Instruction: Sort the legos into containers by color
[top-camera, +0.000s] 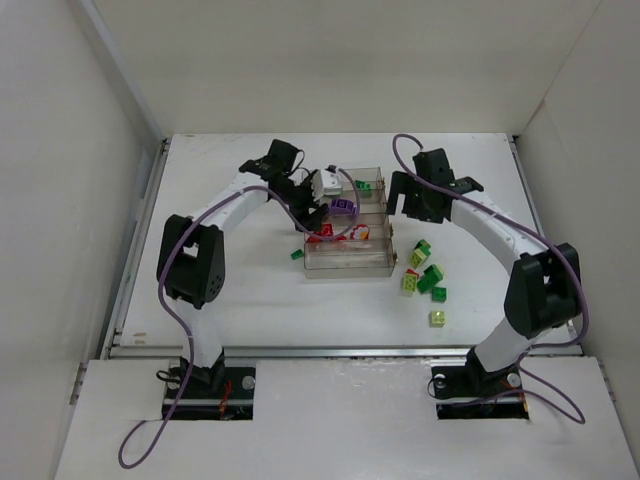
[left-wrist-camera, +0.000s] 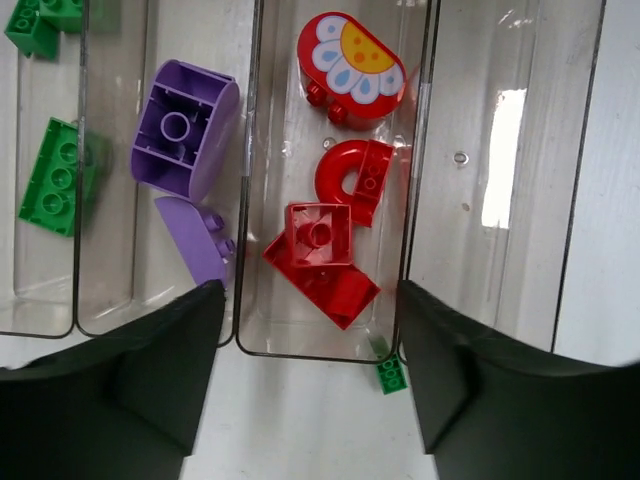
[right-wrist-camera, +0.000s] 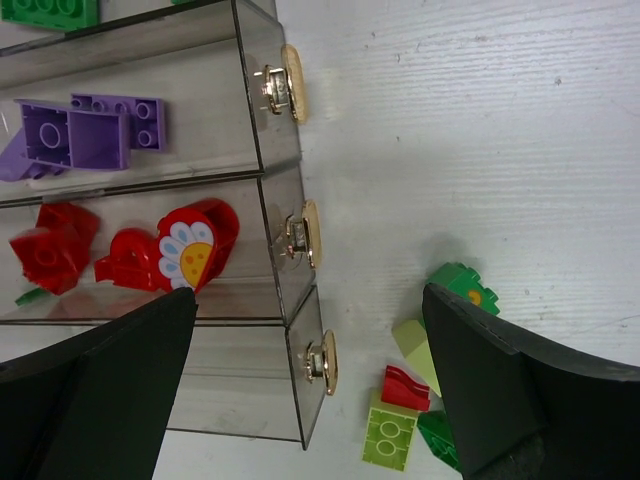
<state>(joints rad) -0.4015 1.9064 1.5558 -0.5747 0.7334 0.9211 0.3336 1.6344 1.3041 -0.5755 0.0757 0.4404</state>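
Note:
The clear tray (top-camera: 385, 262) has four rows. In the left wrist view they hold green bricks (left-wrist-camera: 55, 178), purple bricks (left-wrist-camera: 185, 128), red bricks (left-wrist-camera: 322, 250) with a flower-printed red piece (left-wrist-camera: 352, 62), and an empty row (left-wrist-camera: 485, 250). My left gripper (top-camera: 322, 196) hovers open and empty over the tray's left end (left-wrist-camera: 310, 345). A small green brick (left-wrist-camera: 392, 375) lies just outside the tray there. My right gripper (top-camera: 408, 205) is open and empty by the tray's right end (right-wrist-camera: 310, 330). Loose green (right-wrist-camera: 462, 285), lime (right-wrist-camera: 390, 438) and red (right-wrist-camera: 405, 388) bricks lie near its right finger.
Gold knobs (right-wrist-camera: 312, 234) stick out of the tray's right end. A loose cluster of bricks (top-camera: 425, 280) lies right of the tray, with one lime brick (top-camera: 437, 317) nearer the front. White walls enclose the table (top-camera: 240, 300).

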